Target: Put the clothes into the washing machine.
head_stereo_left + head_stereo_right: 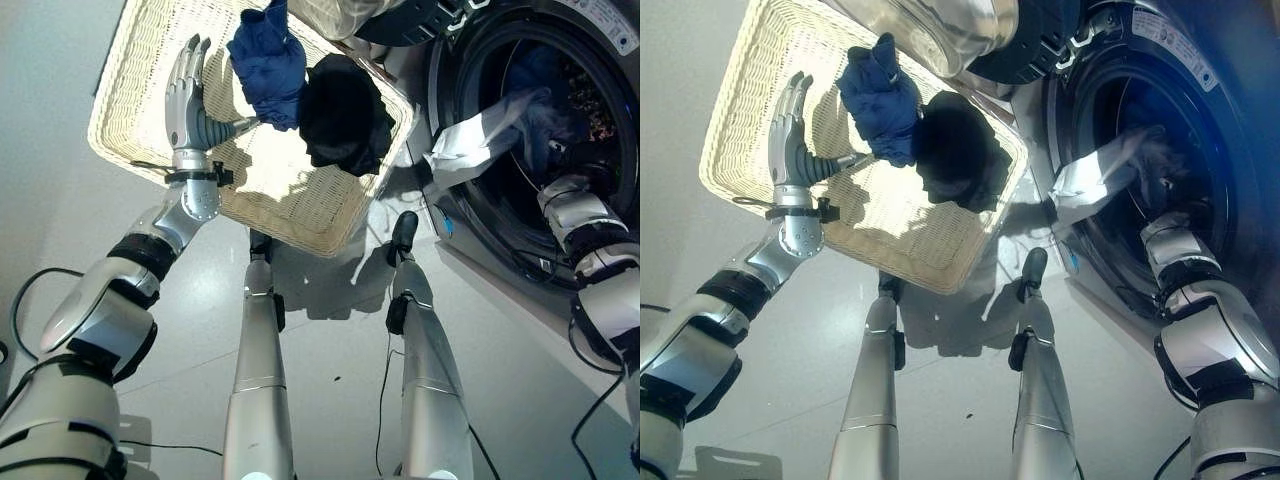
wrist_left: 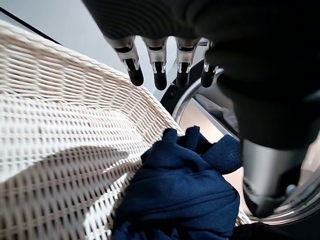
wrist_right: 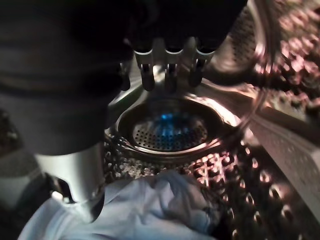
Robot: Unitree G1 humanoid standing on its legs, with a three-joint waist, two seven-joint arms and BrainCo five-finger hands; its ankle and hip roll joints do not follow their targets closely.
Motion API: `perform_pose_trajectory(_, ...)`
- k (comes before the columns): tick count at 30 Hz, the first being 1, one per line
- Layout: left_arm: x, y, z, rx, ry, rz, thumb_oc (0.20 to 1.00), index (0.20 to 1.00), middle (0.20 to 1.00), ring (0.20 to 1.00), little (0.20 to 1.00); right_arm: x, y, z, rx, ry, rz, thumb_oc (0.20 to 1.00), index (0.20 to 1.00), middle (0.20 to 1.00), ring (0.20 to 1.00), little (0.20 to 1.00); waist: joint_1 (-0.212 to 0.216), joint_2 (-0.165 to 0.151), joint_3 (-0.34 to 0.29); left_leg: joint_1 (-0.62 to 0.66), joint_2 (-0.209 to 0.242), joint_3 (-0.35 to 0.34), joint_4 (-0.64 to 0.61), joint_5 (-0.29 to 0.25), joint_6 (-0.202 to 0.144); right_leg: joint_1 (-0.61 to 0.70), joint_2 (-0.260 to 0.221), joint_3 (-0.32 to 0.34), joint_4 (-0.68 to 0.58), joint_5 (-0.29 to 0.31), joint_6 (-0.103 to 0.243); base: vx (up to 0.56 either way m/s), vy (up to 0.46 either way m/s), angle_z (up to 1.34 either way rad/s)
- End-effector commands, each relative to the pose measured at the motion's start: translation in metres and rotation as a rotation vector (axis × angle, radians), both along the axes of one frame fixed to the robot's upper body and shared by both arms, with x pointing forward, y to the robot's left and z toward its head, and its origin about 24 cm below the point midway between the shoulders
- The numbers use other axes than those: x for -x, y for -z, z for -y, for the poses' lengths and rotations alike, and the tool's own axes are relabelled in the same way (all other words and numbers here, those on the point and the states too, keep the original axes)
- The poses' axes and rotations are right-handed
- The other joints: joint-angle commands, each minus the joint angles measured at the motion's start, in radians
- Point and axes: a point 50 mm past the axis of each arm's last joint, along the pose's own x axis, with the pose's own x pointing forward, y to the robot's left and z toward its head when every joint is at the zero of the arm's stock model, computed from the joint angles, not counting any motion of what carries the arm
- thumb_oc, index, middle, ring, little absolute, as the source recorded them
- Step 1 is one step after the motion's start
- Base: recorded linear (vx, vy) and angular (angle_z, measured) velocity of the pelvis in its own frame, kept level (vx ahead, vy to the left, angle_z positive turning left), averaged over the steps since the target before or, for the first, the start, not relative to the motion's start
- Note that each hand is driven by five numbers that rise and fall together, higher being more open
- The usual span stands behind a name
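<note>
**Loading in progress: one garment at the drum mouth, two left in the basket**

Inside the washing machine [image 1: 600,60] drum, your right hand [image 3: 167,70] sits with straight fingers, gripping nothing. The white garment [image 3: 145,210] lies under it on the drum floor, its tail draped out over the door rim [image 1: 470,140]. I judge this the release stage of the step: the cloth is delivered but not fully inside.

At the basket [image 1: 150,60], your left hand [image 1: 187,85] hovers near the left edge, fingers extended, thumb out toward the blue garment [image 1: 268,60]; it holds nothing. The blue garment lies against the far rim, with the black garment [image 1: 345,112] touching it nearer the right edge.

Next move, in my judgement: push the white tail past the rim with the right hand before you withdraw, or it may slide out. Then close the left hand on the blue garment.
</note>
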Motion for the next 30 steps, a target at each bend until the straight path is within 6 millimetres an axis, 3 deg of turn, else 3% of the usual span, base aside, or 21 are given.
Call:
perform_pose_trajectory(1,0.002,-0.018,0.002,0.035,0.019,0.066,1.000,1.000,1.000,1.000,1.000,0.029,-0.082,0.029,0.193,0.156,0.138,1.000,1.000,1.000,1.000,1.000,0.035,-0.028,-0.026,0.045,-0.093,0.028,-0.045,-0.012,0.119,-0.004,0.024,-0.038,0.049,0.004,0.076,0.00,0.000,0.00)
perform_pose_trajectory(9,0.001,-0.018,0.008,0.025,0.025,0.073,1.000,1.000,1.000,1.000,1.000,0.010,-0.088,-0.009,0.303,-0.055,0.202,1.000,1.000,1.000,1.000,1.000,0.028,-0.027,-0.026,0.035,-0.096,0.034,-0.042,-0.017,0.112,-0.022,0.023,-0.035,0.055,-0.003,0.075,0.00,0.000,0.00)
perform_pose_trajectory(14,0.001,-0.015,0.017,0.040,0.023,0.090,1.000,1.000,1.000,1.000,1.000,-0.005,-0.080,-0.049,0.426,-0.249,0.169,1.000,1.000,1.000,1.000,1.000,0.015,-0.020,-0.026,0.029,-0.099,0.044,-0.048,-0.017,0.107,-0.043,0.024,-0.023,0.063,-0.010,0.073,0.00,0.042,0.01)
perform_pose_trajectory(16,0.001,-0.014,0.017,0.042,0.023,0.093,1.000,1.000,1.000,1.000,1.000,-0.007,-0.078,-0.054,0.438,-0.273,0.157,1.000,1.000,1.000,1.000,1.000,0.013,-0.019,-0.026,0.028,-0.099,0.046,-0.049,-0.017,0.107,-0.045,0.024,-0.022,0.064,-0.011,0.072,0.00,0.017,0.00)
perform_pose_trajectory(18,0.000,-0.013,0.020,0.046,0.023,0.097,1.000,1.000,1.000,1.000,1.000,-0.011,-0.072,-0.063,0.460,-0.324,0.123,1.000,1.000,1.000,1.000,1.000,0.010,-0.016,-0.026,0.028,-0.101,0.048,-0.050,-0.016,0.106,-0.050,0.025,-0.018,0.066,-0.013,0.071,0.00,0.026,0.00)
perform_pose_trajectory(19,0.000,-0.012,0.024,0.053,0.023,0.110,1.000,1.000,1.000,1.000,1.000,-0.017,-0.055,-0.077,0.474,-0.411,0.057,1.000,1.000,1.000,1.000,1.000,0.004,-0.011,-0.026,0.027,-0.099,0.054,-0.055,-0.015,0.104,-0.056,0.025,-0.013,0.068,-0.016,0.069,-0.01,0.036,0.02)
perform_pose_trajectory(22,0.000,-0.011,0.027,0.066,0.026,0.122,1.000,1.000,1.000,1.000,1.000,-0.022,-0.036,-0.085,0.476,-0.478,-0.019,1.000,1.000,1.000,1.000,1.000,-0.001,-0.005,-0.026,0.024,-0.097,0.060,-0.059,-0.011,0.101,-0.066,0.025,-0.008,0.074,-0.018,0.068,0.00,0.040,0.02)
perform_pose_trajectory(30,-0.003,-0.006,0.034,0.087,0.035,0.124,1.000,1.000,1.000,1.000,1.000,-0.030,0.013,-0.084,0.454,-0.527,-0.217,1.000,1.000,1.000,1.000,1.000,-0.006,0.007,-0.026,0.021,-0.090,0.075,-0.073,0.003,0.095,-0.080,0.030,0.000,0.084,-0.022,0.061,0.00,0.013,0.00)
